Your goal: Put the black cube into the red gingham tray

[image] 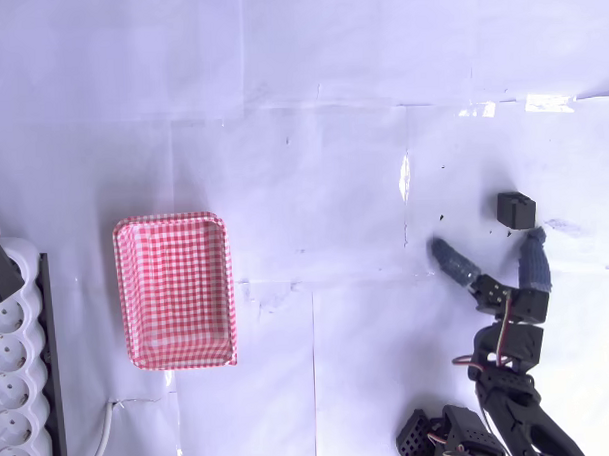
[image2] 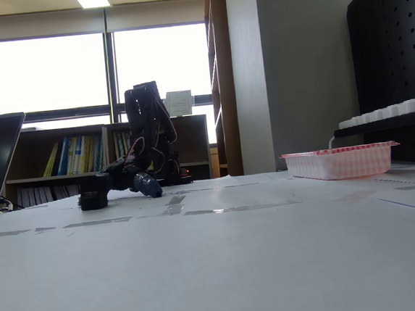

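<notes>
- Black cube sits on the white table, at the right side of the overhead view and well apart from the red gingham tray, which lies at the left of that view.
- Your gripper hovers just below the cube in the overhead view with its two fingers spread wide; one blue-grey fingertip lies near the cube's lower right, the other points off to the left.
- Nothing is pinched between them; the cube stands outside the span.
- In the fixed view the cube rests on the table with the gripper low beside it, and the tray lies far off to the right.
- You are, by my reading, at the approach step, with the grasp not yet made.
- Your next move calls for turning and reaching so that the fingers straddle the cube, one on each side, before you close.
- After that comes a long carry across to the tray.
</notes>
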